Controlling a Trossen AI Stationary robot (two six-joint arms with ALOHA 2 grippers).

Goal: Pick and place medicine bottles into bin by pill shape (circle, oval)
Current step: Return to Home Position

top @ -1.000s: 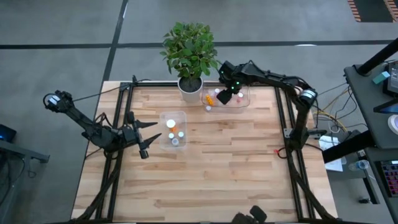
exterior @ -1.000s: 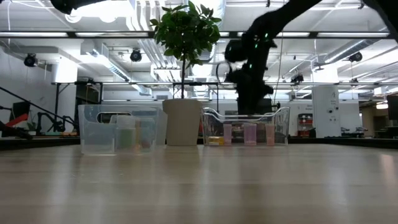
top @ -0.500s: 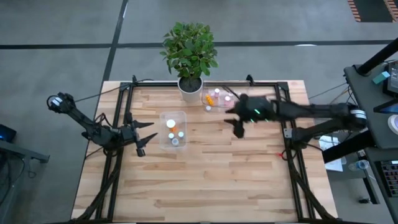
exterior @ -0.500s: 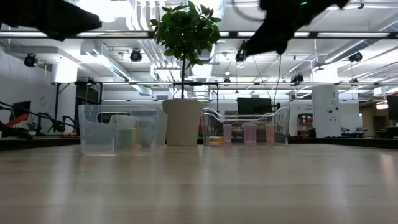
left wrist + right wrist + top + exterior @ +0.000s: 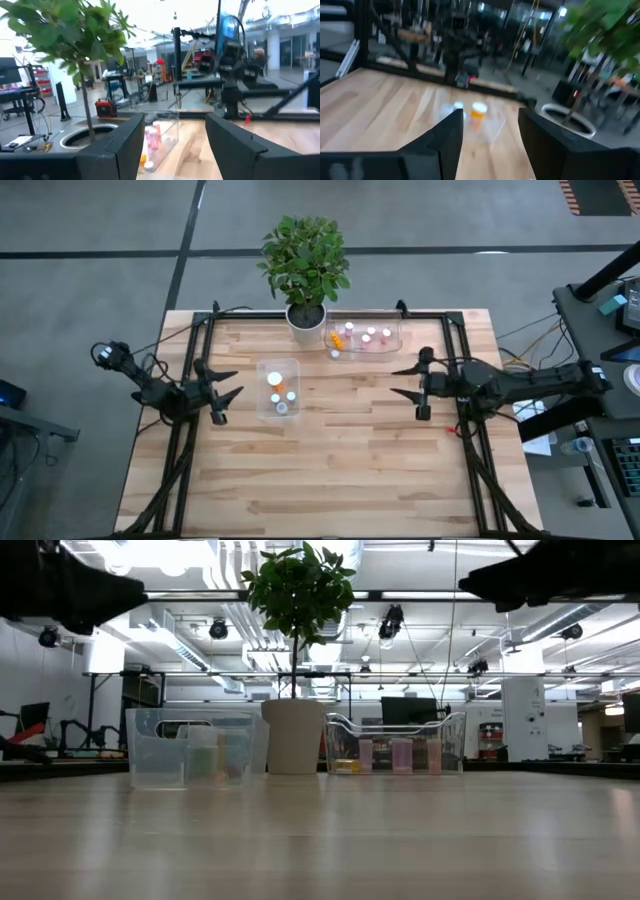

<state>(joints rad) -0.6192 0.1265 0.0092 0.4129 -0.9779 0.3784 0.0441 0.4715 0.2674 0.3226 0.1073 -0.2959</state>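
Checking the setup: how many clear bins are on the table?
2. One clear bin sits at the far edge, beside the plant pot; the other bin lies left of centre. None seems hidden.

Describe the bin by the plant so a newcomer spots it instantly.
Find the potted plant at the table's far edge. The clear bin just right of it holds pink and orange bottles; the other bin sits apart, nearer the left gripper.

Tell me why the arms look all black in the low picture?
Low view: bright ceiling lights sit behind the left arm and right arm, so both show as dark silhouettes. Left wrist view: white glare behind the plant. High view: evenly lit table.
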